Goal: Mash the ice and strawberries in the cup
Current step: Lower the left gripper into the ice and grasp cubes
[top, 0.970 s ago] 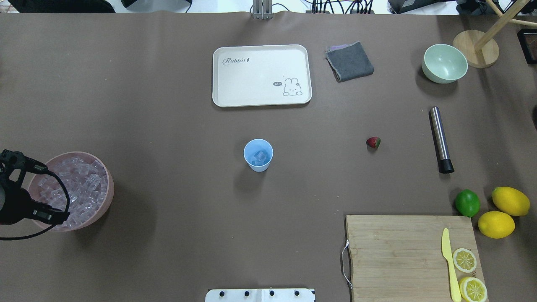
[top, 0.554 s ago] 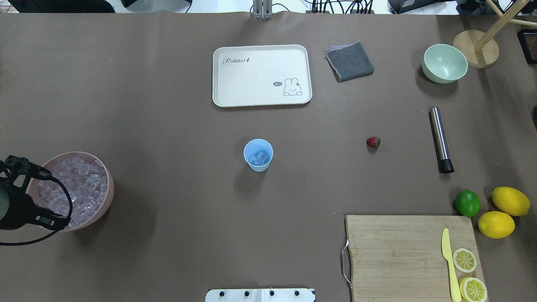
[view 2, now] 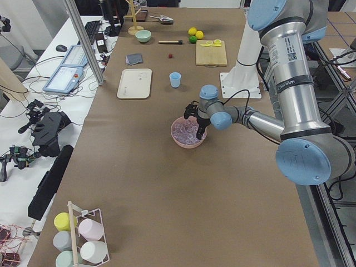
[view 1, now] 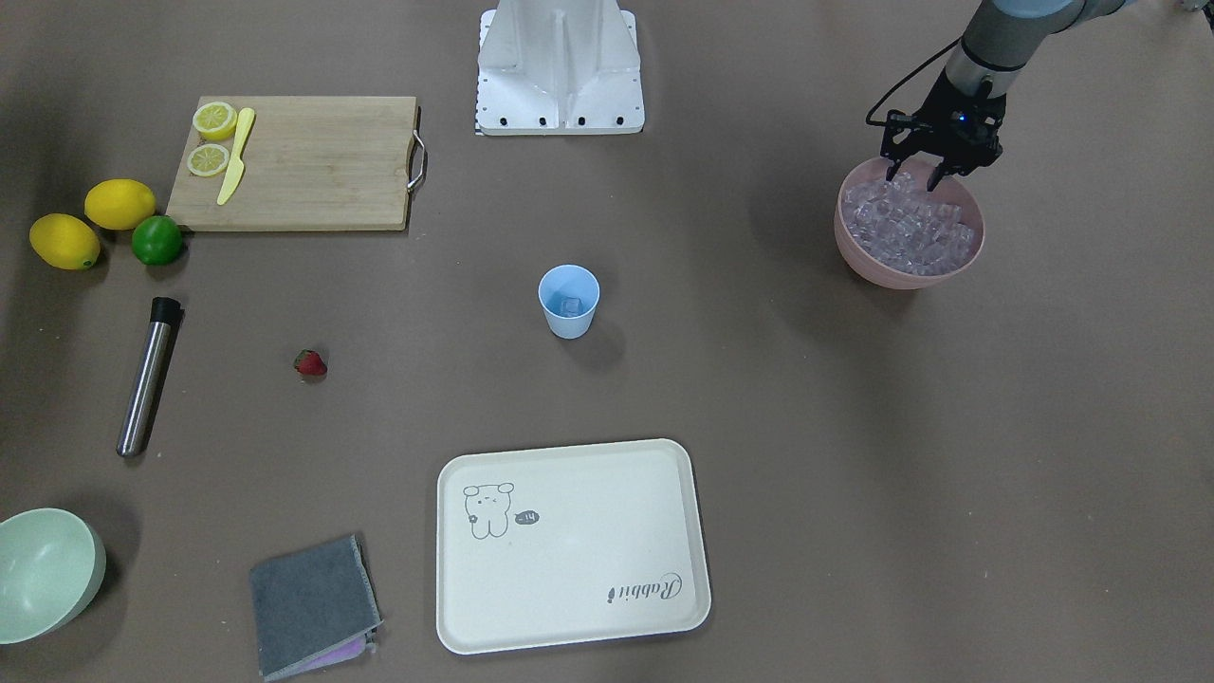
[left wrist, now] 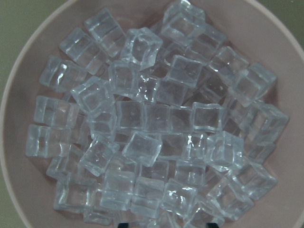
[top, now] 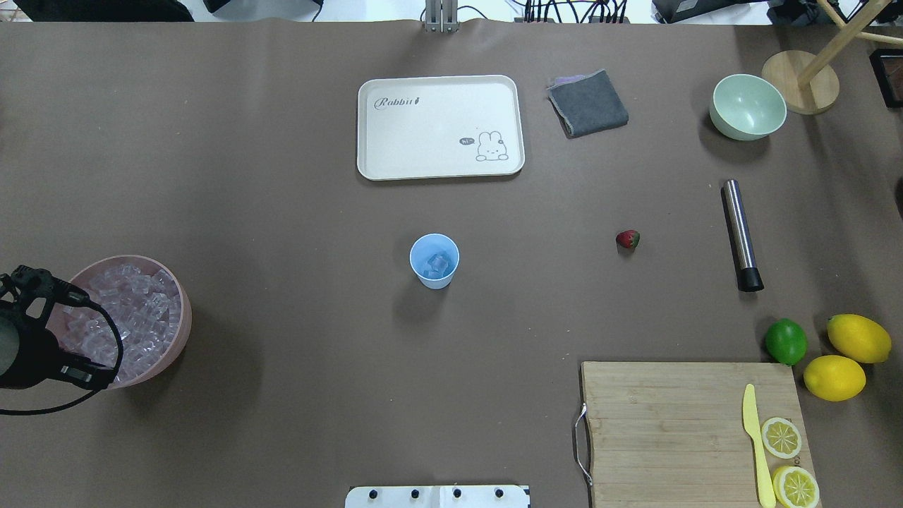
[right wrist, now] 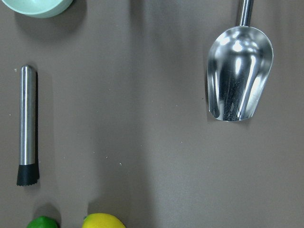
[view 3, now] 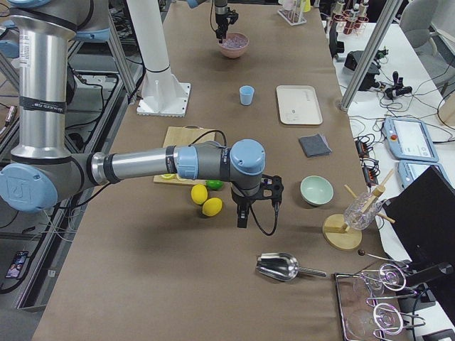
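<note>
1. Front view: the left gripper [view 1: 915,173] hangs over the 12 o'clock rim of the pink bowl [view 1: 909,275]. Its fingers are spread with nothing between them, probably lined up to pinch one of the ice [view 1: 910,228] cubes. The cup [view 1: 569,304] stands upright mid-table with a cube or so inside. The bowl is at its 2 o'clock, well apart.
2. Overhead: the strawberry [top: 628,239] lies on the table at the cup's 3 o'clock, not in the cup. The steel muddler [top: 739,233] lies flat farther out the same way, untouched. Mashing is a long way off.
3. Left side view: the near arm's gripper points down into the bowl.
4. Right side view: the right gripper [view 3: 242,217] is high up beside the lemons [view 3: 212,207], clear of the cup. Its fingers are open.
5. Left wrist: the bowl is packed with cubes, and two dark tips sit wide apart at 6 o'clock.
6. Right wrist: the muddler is at 9 o'clock and the metal scoop [right wrist: 240,78] at 2. No fingers are visible.
</note>
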Controlling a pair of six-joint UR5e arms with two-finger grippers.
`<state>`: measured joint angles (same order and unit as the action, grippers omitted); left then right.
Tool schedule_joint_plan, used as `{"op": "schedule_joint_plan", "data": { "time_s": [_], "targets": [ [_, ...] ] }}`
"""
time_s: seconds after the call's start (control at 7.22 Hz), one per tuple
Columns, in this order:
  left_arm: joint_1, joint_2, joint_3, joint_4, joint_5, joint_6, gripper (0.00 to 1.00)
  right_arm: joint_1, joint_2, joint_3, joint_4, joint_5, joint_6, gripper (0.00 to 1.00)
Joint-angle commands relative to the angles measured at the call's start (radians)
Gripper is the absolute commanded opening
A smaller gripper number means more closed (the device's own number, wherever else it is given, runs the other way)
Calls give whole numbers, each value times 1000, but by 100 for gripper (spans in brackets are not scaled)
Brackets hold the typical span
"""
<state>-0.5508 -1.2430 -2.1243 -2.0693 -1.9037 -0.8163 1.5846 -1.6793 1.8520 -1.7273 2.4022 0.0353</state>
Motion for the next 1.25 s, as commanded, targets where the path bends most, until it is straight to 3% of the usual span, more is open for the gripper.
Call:
{"op": "schedule_joint_plan", "data": {
  "time_s": [0.0,1.11],
  "targets": [
    [5,0,1,0,0,0,63,2,0,0,0,-3,-2,100],
    [18,-1,17,0,0,0,63,0,1,0,14,-5,0,100]
  ]
}}
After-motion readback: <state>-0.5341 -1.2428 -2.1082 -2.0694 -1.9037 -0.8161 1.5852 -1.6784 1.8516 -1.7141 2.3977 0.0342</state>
